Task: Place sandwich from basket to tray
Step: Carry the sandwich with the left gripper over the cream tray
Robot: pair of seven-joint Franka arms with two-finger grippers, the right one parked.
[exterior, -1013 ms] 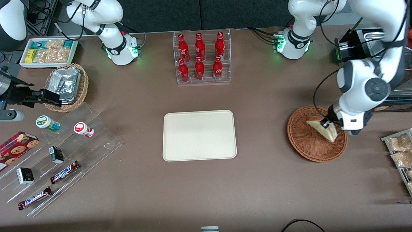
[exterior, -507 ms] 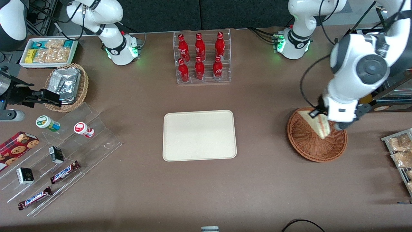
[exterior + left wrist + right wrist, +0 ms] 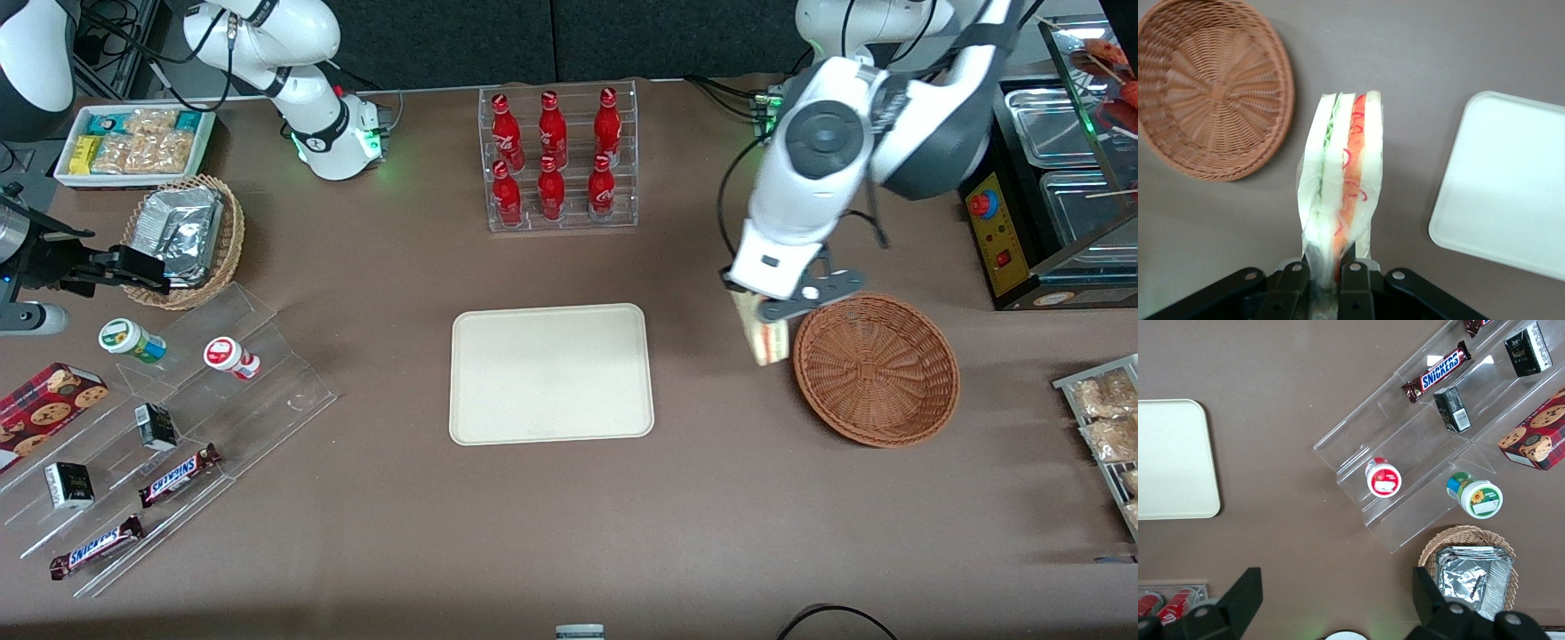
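My left gripper is shut on the sandwich, a plastic-wrapped wedge of pale bread with orange and green filling. It hangs in the air above bare table, between the reddish-brown wicker basket and the cream tray. The basket holds nothing. The tray holds nothing either.
A clear rack of red bottles stands farther from the front camera than the tray. A tan basket of foil packs, a snack box and clear shelves with candy bars lie toward the parked arm's end. Packets on a rack lie at the working arm's end.
The left gripper lifted the sandwich out of the basket and carried it sideways toward the tray; it is now past the basket's rim, over bare table.
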